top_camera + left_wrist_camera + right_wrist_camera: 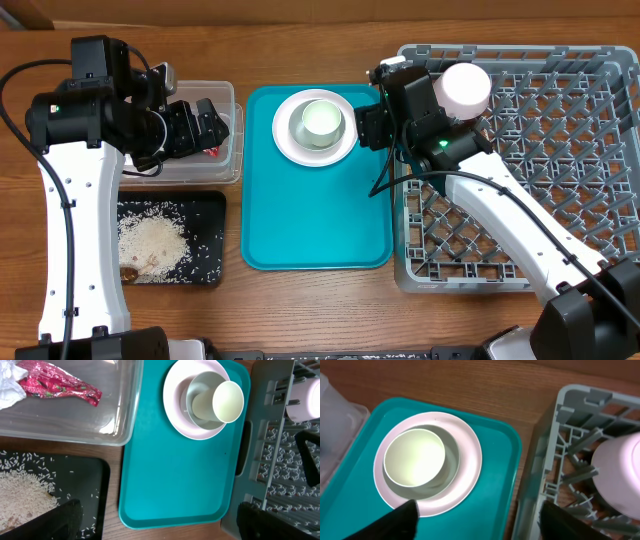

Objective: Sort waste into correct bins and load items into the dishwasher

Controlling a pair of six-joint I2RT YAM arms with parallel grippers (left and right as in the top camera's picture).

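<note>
Inspected a wooden table (300,310) from above and from both wrists. Took the teal tray (315,210) at its centre as reference.

Found, left of the tray at its far end, a clear bin (75,422) holding a red wrapper (60,387) and crumpled white paper (10,387). Found, left of the tray at its near end, a black bin (208,240) with a heap of rice (150,240) and scattered grains. Saw no loose waste on the tray. Judged sorting largely done.

Found, right of the tray, a grey dish rack (560,180) carrying a pale pink cup (465,88) near its far left corner. Judged loading only begun.

Found, on the far end of the tray, a white plate (283,135) with a pale green cup (321,120) upright on it. Could not settle the grey ring round its foot as bowl or shadow. Judged both not yet loaded.

Noted left gripper (215,125) over the clear bin, fingers spread, holding nothing. Noted right gripper (365,128) at the tray's right edge, just beside the plate, fingers wide apart, holding nothing.

Counted: one tray, one plate, two cups, one rack, two bins, one wrapper, one paper wad, one rice heap.
</note>
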